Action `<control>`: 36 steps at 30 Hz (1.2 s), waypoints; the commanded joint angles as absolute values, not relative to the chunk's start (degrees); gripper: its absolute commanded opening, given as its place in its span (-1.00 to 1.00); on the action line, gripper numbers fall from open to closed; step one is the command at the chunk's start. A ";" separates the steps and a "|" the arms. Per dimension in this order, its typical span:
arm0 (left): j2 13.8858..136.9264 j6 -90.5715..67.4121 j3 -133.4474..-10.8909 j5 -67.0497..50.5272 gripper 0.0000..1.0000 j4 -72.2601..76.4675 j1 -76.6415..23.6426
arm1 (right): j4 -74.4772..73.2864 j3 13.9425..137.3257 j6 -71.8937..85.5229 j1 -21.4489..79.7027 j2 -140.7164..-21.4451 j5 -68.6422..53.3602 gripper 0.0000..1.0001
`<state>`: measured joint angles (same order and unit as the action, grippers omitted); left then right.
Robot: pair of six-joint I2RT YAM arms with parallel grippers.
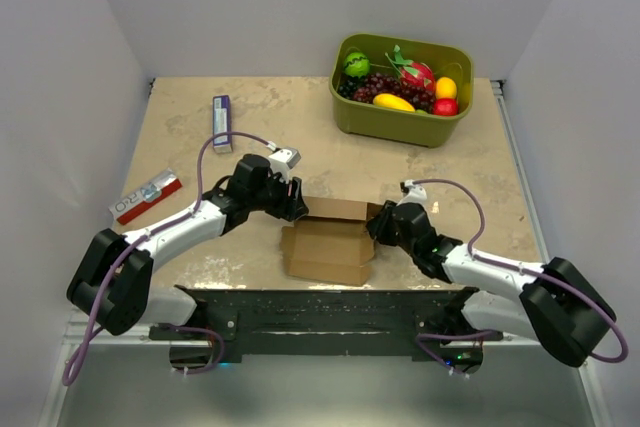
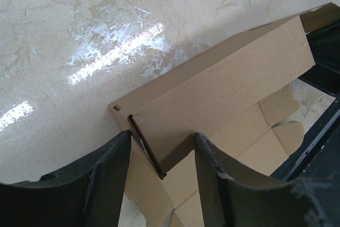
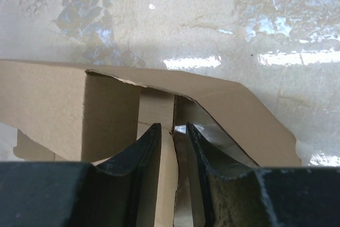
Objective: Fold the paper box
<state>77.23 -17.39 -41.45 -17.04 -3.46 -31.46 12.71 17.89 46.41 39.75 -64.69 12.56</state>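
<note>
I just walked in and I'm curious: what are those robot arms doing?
Two robot arms are folding a brown box on the table. The left end effector straddles a raised wall at the box's far left corner. The right end effector pinches a flap on its right side. The box is only half-formed, with some flaps lying flat.

Brown cardboard paper box (image 1: 328, 242), part-folded, far wall upright, near table's front edge.
</note>
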 commanded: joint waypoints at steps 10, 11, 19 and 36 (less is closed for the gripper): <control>77.61 -17.40 -42.80 -18.02 0.09 -2.99 -31.38 | 25.66 19.42 41.92 42.36 -69.34 12.57 -0.49; 77.61 -17.40 -42.80 -18.10 0.09 -2.99 -31.29 | 26.10 19.34 41.92 42.54 -69.52 12.66 -0.50; 77.96 -17.49 -42.80 -18.28 0.09 -2.90 -31.29 | 28.30 20.30 42.27 44.82 -75.31 13.71 -0.51; 77.96 -16.61 -43.59 -15.47 0.09 -4.57 -31.29 | 5.39 21.53 43.07 45.79 -55.42 7.21 0.35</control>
<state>77.36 -17.37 -41.80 -15.59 -3.90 -30.87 16.29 18.52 43.86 44.93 -65.54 11.49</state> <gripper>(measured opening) 0.549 0.643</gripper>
